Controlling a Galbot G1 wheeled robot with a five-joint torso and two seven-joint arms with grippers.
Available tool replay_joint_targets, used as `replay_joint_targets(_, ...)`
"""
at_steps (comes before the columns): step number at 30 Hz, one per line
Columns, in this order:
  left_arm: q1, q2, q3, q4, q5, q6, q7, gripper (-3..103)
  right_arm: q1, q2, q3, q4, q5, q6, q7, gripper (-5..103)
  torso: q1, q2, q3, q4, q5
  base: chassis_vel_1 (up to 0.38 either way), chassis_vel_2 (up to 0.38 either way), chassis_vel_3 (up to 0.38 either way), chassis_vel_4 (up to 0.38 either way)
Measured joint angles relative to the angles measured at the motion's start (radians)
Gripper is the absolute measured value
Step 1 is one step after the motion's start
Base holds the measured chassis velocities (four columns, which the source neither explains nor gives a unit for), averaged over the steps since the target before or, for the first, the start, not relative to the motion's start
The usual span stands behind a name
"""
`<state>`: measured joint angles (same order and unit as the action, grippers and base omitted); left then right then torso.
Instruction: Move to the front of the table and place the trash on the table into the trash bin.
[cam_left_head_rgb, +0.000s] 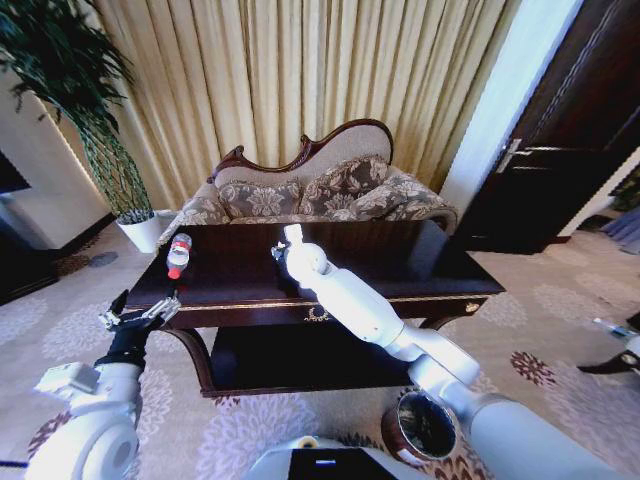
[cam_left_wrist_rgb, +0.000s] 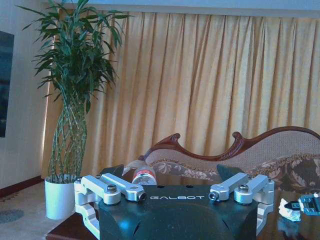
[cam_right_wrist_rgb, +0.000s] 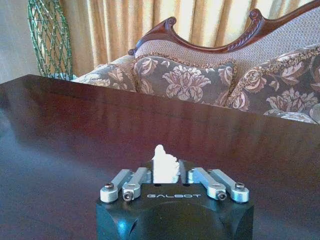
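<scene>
my right hand (cam_right_wrist_rgb: 165, 176) sat low over the middle of the counter (cam_left_head_rgb: 400, 265), pinched shut on a white paper wad (cam_right_wrist_rgb: 165, 164). i judged the wad light, soft and crushable, so a gentle pinch across its middle should do. the bottle (cam_left_head_rgb: 178, 254) lay on its side near the counter's left end, toward the sofa; i took it for light, smooth and apt to roll, best gripped across the body. my left hand (cam_left_head_rgb: 137, 315) hung spread open just off the counter's left front corner. the trash bin (cam_left_head_rgb: 420, 428) stood on the carpet in front of the counter.
</scene>
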<state>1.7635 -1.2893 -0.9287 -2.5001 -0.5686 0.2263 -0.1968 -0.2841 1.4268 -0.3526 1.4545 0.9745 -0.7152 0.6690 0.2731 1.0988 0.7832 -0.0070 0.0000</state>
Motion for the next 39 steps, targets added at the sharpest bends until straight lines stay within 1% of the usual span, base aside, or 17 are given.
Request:
replay_joint_targets(1,-0.001,0.001,-0.001,0.0,-0.001,0.0,0.0,100,-0.001,-0.002,-0.001,0.0,-0.004,0.001,-0.004,24,0.0,0.0,0.0,0.0,0.0,0.0,0.0,0.0,0.0)
replay_joint_targets(2,-0.001,0.001,-0.001,0.0,-0.001,0.0,0.0,100,-0.001,-0.002,-0.001,0.0,-0.004,0.001,-0.004,24,0.0,0.0,0.0,0.0,0.0,0.0,0.0,0.0,0.0)
replay_joint_targets(4,-0.002,0.003,-0.001,0.0,-0.001,0.0,-0.001,100,-0.003,-0.007,-0.002,0.001,-0.014,0.005,-0.011,14,0.0,0.0,0.0,-0.0001,0.0,0.0,0.0,0.0,0.0)
replay_joint_targets(5,-0.002,0.003,-0.001,0.0,-0.001,0.0,-0.001,100,-0.003,-0.007,-0.002,0.001,-0.014,0.005,-0.011,14,0.0,0.0,0.0,-0.0001,0.0,0.0,0.0,0.0,0.0)
replay_joint_targets(7,-0.002,0.003,0.0,0.0,-0.001,0.0,-0.001,100,-0.006,-0.014,-0.004,0.003,-0.03,0.011,-0.024,3,0.0,0.0,0.0,0.0,0.0,0.0,0.0,0.0,0.0)
replay_joint_targets(9,-0.002,0.002,0.002,0.0,-0.001,0.0,-0.001,100,-0.012,-0.022,-0.003,0.01,-0.042,0.018,-0.034,1,0.0,0.0,0.0,-0.0002,0.0,0.0,0.0,0.0,0.0)
replay_joint_targets(18,0.001,0.001,0.003,0.0,0.0,0.001,-0.001,100,-0.012,-0.042,0.035,0.063,-0.028,0.049,-0.036,0,0.0,0.0,0.0,-0.0001,0.0,0.0,0.0,0.0,0.0)
replay_joint_targets(20,0.0,0.002,0.009,0.0,0.003,0.001,-0.001,100,-0.004,-0.068,0.066,0.111,-0.017,0.073,-0.031,0,0.0,0.0,0.0,0.0002,0.0001,0.0,0.0,0.0,0.0)
replay_joint_targets(26,-0.002,0.003,0.017,0.0,0.006,0.002,-0.001,100,-0.015,-0.13,0.121,0.169,-0.022,0.084,-0.022,0,0.0,0.0,0.0,0.0001,0.0002,0.0,0.0,0.0,0.0)
replay_joint_targets(28,-0.003,0.005,0.018,0.0,0.006,0.002,0.0,100,-0.045,-0.187,0.17,0.212,-0.039,0.109,-0.024,0,0.0,0.0,0.0,-0.0005,0.0002,0.0,0.0,0.0,0.0)
replay_joint_targets(29,-0.003,0.005,0.018,0.0,0.006,0.002,0.0,100,-0.045,-0.187,0.17,0.212,-0.039,0.109,-0.024,0,0.0,0.0,0.0,-0.0005,0.0002,0.0,0.0,0.0,0.0)
replay_joint_targets(30,-0.004,0.005,0.018,0.0,0.006,0.002,-0.001,100,-0.059,-0.211,0.187,0.227,-0.06,0.125,-0.031,0,0.0,0.0,0.0,-0.0001,0.0003,0.0,0.0,0.0,0.0)
replay_joint_targets(32,-0.005,0.006,0.021,0.0,0.006,0.002,-0.001,100,-0.119,-0.279,0.233,0.269,-0.17,0.186,-0.071,0,0.0,0.0,0.0,-0.0003,0.0003,0.0,0.0,0.0,0.0)
replay_joint_targets(34,-0.005,0.006,0.022,0.0,0.007,0.002,0.0,100,-0.128,-0.288,0.241,0.276,-0.186,0.195,-0.075,0,0.0,0.0,0.0,-0.0003,0.0004,0.0,0.0,0.0,0.0)
replay_joint_targets(35,-0.006,0.007,0.027,0.0,0.013,0.0,0.0,100,-0.183,-0.332,0.285,0.308,-0.238,0.229,-0.082,0,0.0,0.0,0.0,0.0,0.0003,0.0,0.0,0.0,0.0)
replay_joint_targets(37,-0.006,0.008,0.028,0.0,0.016,-0.001,0.001,100,-0.197,-0.343,0.297,0.317,-0.245,0.235,-0.082,0,0.0,0.0,0.0,0.0002,0.0004,0.0,0.0,0.0,0.0)
replay_joint_targets(39,-0.011,0.012,0.035,0.0,0.019,-0.003,0.001,100,-0.273,-0.39,0.37,0.363,-0.274,0.26,-0.086,0,0.0,0.0,0.0,0.0,0.0004,0.0,0.0,0.0,0.0)
